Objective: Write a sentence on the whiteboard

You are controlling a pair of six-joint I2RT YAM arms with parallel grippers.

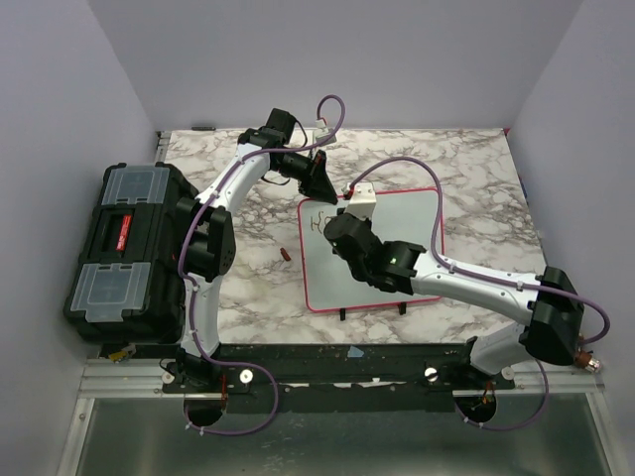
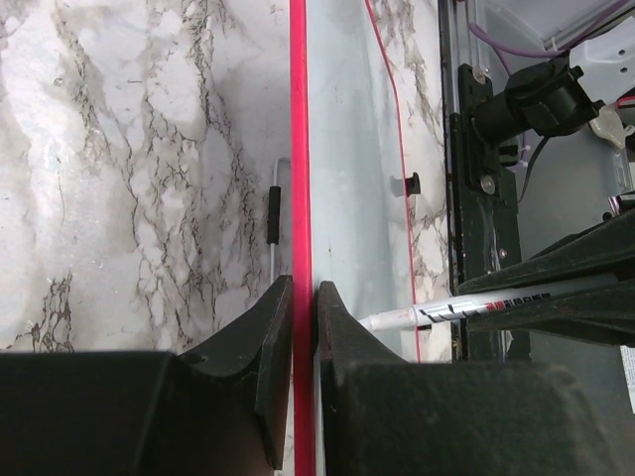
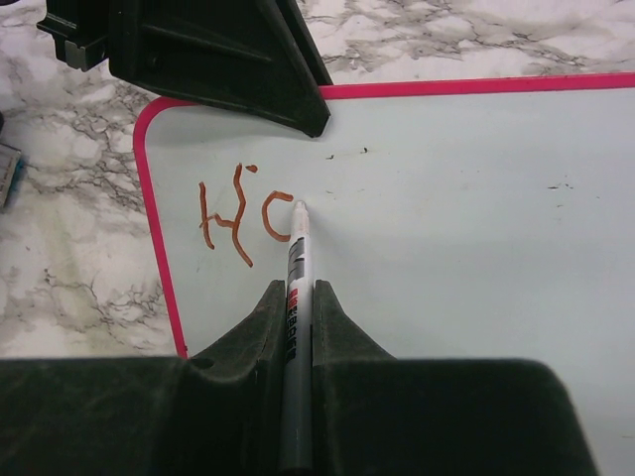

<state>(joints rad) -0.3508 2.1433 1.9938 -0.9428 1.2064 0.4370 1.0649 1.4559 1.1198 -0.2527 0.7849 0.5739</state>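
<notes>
Pink-framed whiteboard [image 1: 409, 213], one; two letters [image 3: 241, 220] (orange-red); right gripper [image 3: 296, 290], stretched over it, clamps one marker [image 3: 296, 250]; left gripper [image 2: 305, 288] pinches its upper-left rim.

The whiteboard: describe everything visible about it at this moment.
The whiteboard is a glossy white rounded-corner rectangle with a thin pink-red frame and two small black feet at its near edge. It is tilted up on the marble table. Orange-red strokes, roughly "Ha", sit by one corner. The marker held in the right gripper touches its surface. The left gripper has its fingers gripping the frame.
</notes>
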